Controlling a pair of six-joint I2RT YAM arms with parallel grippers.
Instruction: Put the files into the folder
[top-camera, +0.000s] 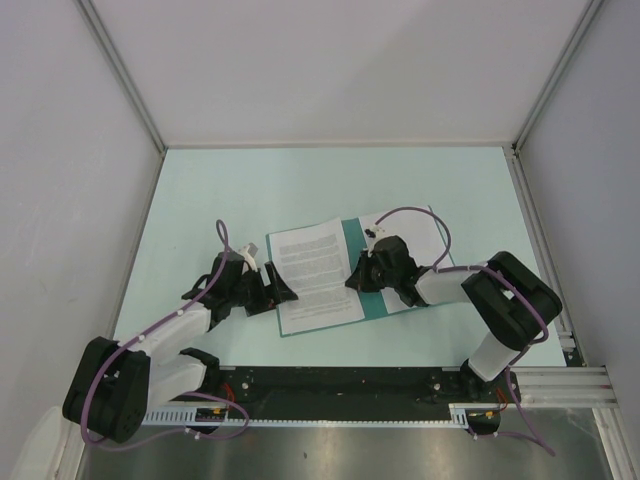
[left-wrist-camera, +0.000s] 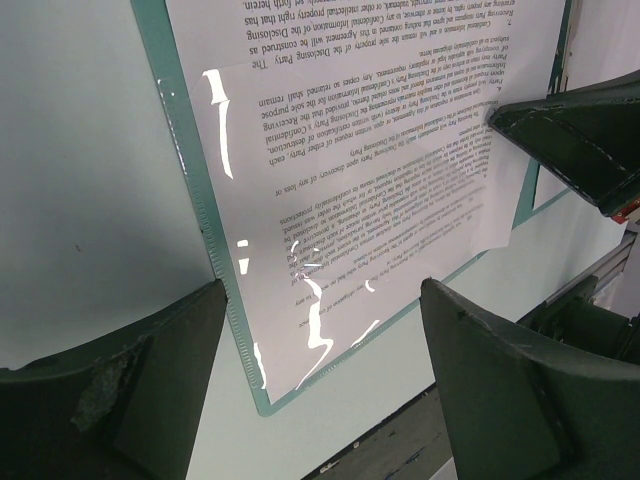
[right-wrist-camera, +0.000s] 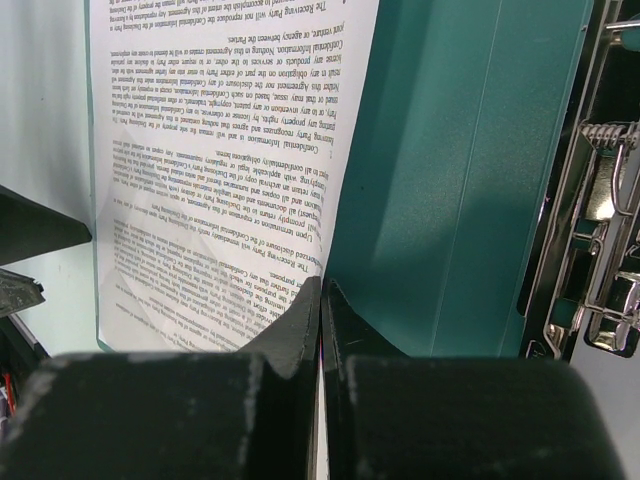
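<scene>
The teal folder (top-camera: 353, 238) lies open in the middle of the table. The printed sheet (top-camera: 312, 272) lies over its left half. My right gripper (top-camera: 364, 272) is shut on that sheet's right edge; in the right wrist view the closed fingertips (right-wrist-camera: 322, 295) pinch the sheet (right-wrist-camera: 220, 150) beside the teal folder panel (right-wrist-camera: 450, 180). The nearly blank sheet (top-camera: 433, 236) lies on the right side, partly under the right arm. My left gripper (top-camera: 274, 286) is open at the sheet's left edge; in the left wrist view (left-wrist-camera: 325, 400) it stands over the folder's near corner (left-wrist-camera: 262, 400), holding nothing.
A metal spring clip (right-wrist-camera: 603, 230) sits along the folder's right part. The black base rail (top-camera: 340, 385) runs along the table's near edge. Grey walls enclose the table on the left, the back and the right.
</scene>
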